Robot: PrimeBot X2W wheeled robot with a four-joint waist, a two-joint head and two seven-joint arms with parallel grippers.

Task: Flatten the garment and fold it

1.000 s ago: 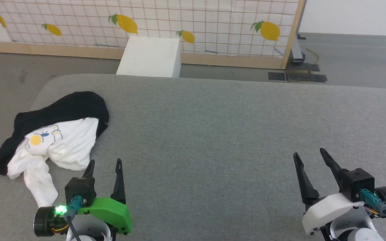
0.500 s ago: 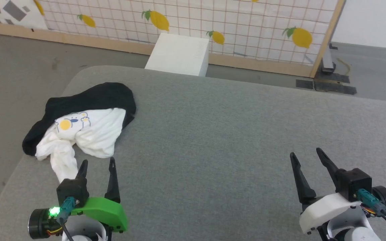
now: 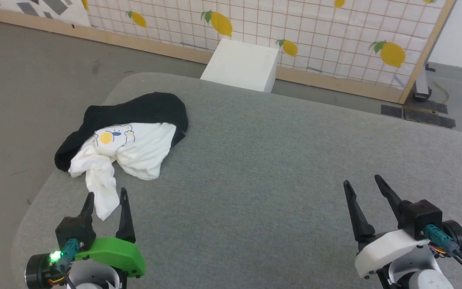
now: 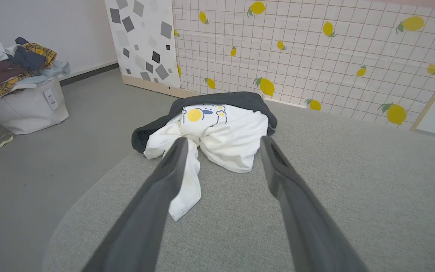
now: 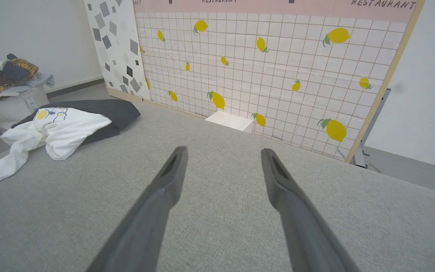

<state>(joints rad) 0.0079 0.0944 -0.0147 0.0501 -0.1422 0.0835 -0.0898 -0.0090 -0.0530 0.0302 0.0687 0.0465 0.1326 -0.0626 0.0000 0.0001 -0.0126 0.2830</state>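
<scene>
Grey table (image 3: pixel 279 168): garment (image 3: pixel 142 148) bunched near far-left corner, not yet flattened. Step in hand, likely first grab: pinch loose white tail (image 3: pixel 102 196), drag toward table centre, then spread. Left gripper (image 3: pixel 107 192) jaws apart, empty; garment at its 12 o'clock, tail just ahead. Right gripper (image 3: pixel 361 180) apart, empty; garment well apart at 10 o'clock

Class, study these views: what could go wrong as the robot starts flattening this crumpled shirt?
1. The garment lies bunched at the left edge of the table; a sideways tug could slide it off.
2. The open left end effector faces twisted white cloth and may pinch several layers.
</scene>
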